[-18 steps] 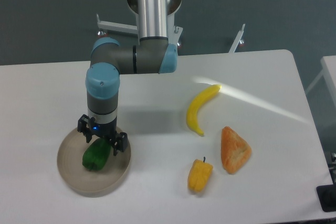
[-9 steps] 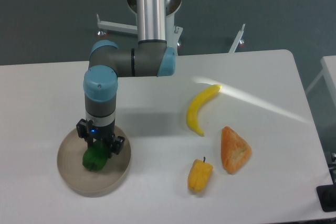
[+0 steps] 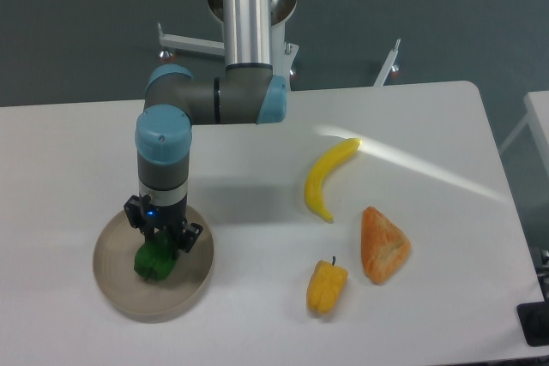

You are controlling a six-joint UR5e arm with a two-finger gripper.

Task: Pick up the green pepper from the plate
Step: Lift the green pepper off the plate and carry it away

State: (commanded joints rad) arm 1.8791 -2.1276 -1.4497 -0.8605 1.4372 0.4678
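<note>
— The green pepper (image 3: 153,261), where is it sitting?

— It is lying on the plate (image 3: 116,293), a little toward ten o'clock of the dish's middle. It is glossy, dark green, lobed and blocky.

— And the gripper (image 3: 159,241)?

— It is pointing down at a slight tilt over the pepper, its black fingers (image 3: 185,241) pinching the pepper's upper end from both sides, so it is clenching on the pepper. The pepper's lower part is showing below the fingers, apparently on the dish.

— What is the plate like?

— Round, flat, beige-grey, matte, with a low rim, sitting on the smooth white table (image 3: 77,152) toward eight o'clock.

— Anything else lying there?

— A curved yellow banana (image 3: 326,178) near the table's centre, a rough orange triangular wedge (image 3: 383,244) at four o'clock of it, and a blocky yellow pepper (image 3: 326,287) with a dark stem just at eight o'clock of the wedge.
</note>
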